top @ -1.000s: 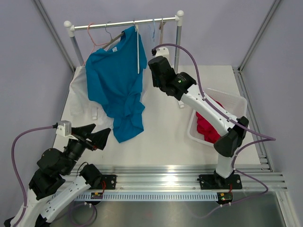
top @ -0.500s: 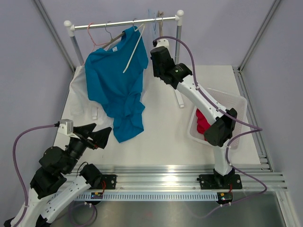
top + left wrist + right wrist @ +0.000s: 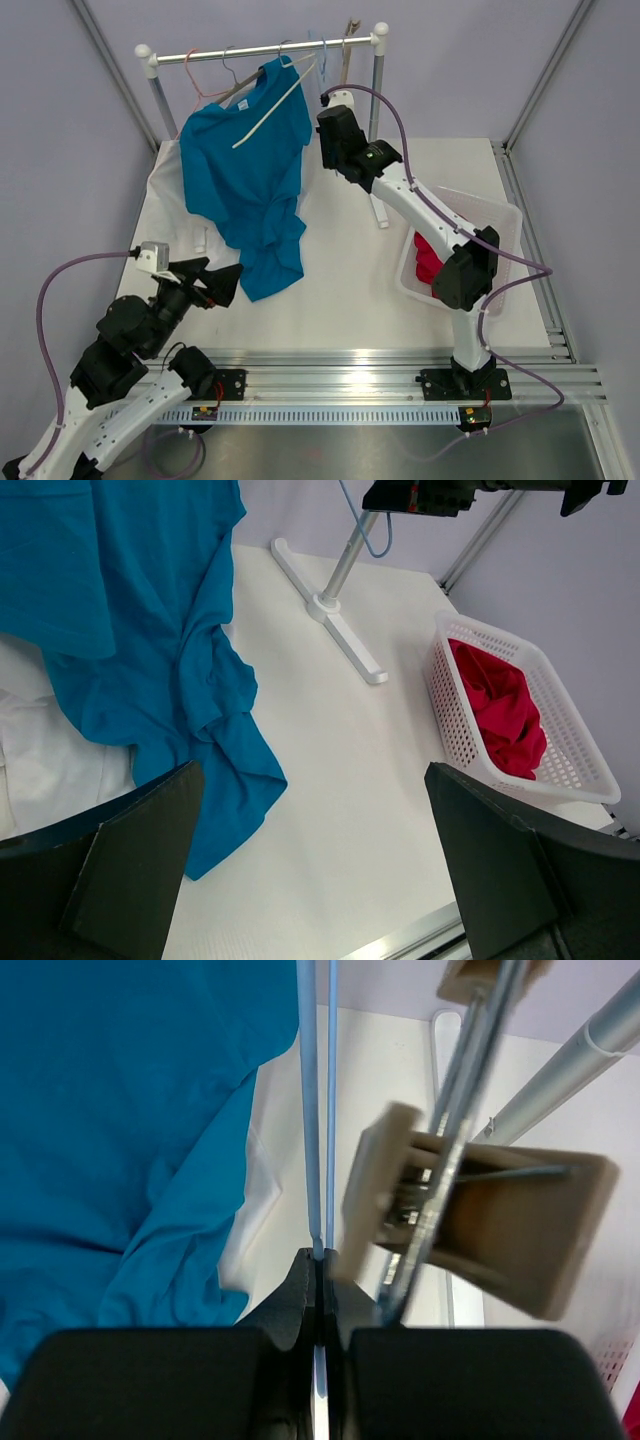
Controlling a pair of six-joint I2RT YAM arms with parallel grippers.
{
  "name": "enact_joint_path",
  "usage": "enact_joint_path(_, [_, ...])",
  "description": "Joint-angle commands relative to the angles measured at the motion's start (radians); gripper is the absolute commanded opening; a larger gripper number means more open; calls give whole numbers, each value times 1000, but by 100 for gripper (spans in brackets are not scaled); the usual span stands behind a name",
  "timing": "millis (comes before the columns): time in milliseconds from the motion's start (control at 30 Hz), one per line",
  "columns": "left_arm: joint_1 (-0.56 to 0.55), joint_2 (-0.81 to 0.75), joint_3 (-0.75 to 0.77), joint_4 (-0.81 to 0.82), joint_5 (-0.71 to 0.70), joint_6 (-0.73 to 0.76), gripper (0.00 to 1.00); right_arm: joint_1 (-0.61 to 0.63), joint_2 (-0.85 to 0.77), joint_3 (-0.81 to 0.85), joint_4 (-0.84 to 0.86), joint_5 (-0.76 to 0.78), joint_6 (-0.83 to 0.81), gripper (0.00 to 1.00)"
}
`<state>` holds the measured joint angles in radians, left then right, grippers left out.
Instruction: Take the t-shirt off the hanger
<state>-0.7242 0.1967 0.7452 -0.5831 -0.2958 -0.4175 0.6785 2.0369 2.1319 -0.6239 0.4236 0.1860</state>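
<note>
Visibly, one t-shirt (image 3: 245, 170), one basket (image 3: 505, 215); right end effector (image 3: 318, 1260) pinches one hanger (image 3: 307, 1110).

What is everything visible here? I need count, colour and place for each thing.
t-shirt: one, blue, hanging at the rack, hem on the table
white hanger: one, white, slanting across the t-shirt
pink hanger: one, pink, rack's left end
clip hanger: one, tan, rack's right end
rack: one, metal, table's back
basket: one, white, table's right
garment: one, red, in basket
cloth: one, white, table's left
table: one, white
left gripper: open, empty
right gripper: shut on blue hanger
</note>
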Motion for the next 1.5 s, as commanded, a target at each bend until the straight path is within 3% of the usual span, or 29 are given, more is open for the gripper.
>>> enact_joint_path(0, [5,47,63,52,-14,14,99,-13,-84,-29,12,-26,-22,6])
enact_joint_path(100, [5,72,88,52,-20,11,99,-11,-121,-94,47,-32,-20,21])
enact_joint_path(133, [5,82,94,51,-22,10,99,-13,-142,-111,50,-37,-17,31])
enact_joint_path(167, [5,89,111,51,-29,5,99,-11,-156,-124,52,-45,-14,49])
enact_joint_path(200, [5,96,121,51,-34,5,99,-13,-171,-156,67,-57,-11,55])
enact_joint_path(267, [5,128,150,51,-43,9,99,-11,-225,-191,96,-65,-17,66])
enact_joint_path(467, [5,265,266,89,-60,45,99,-11,-365,-265,98,-181,-13,86])
enact_joint_path(700, [5,568,526,126,-3,88,95,4,-622,-505,179,-410,24,91])
enact_joint_path(900, [72,774,868,105,60,114,89,15,-894,-760,242,-459,58,90])
enact_joint_path(967, [120,868,998,60,64,146,88,16,-937,-826,247,-465,69,89])
enact_joint_path(1100, [355,1036,1182,-23,228,148,82,19,-1009,-903,253,-502,87,88])
enact_joint_path(1200, [516,1144,1256,-73,365,122,74,20,-1041,-941,250,-511,90,88])
enact_joint_path(1267, [564,1184,1258,-77,462,132,71,24,-1052,-954,247,-517,90,88])
enact_joint_path(1467, [580,1251,1254,-77,466,285,77,33,-1052,-965,251,-557,90,87])
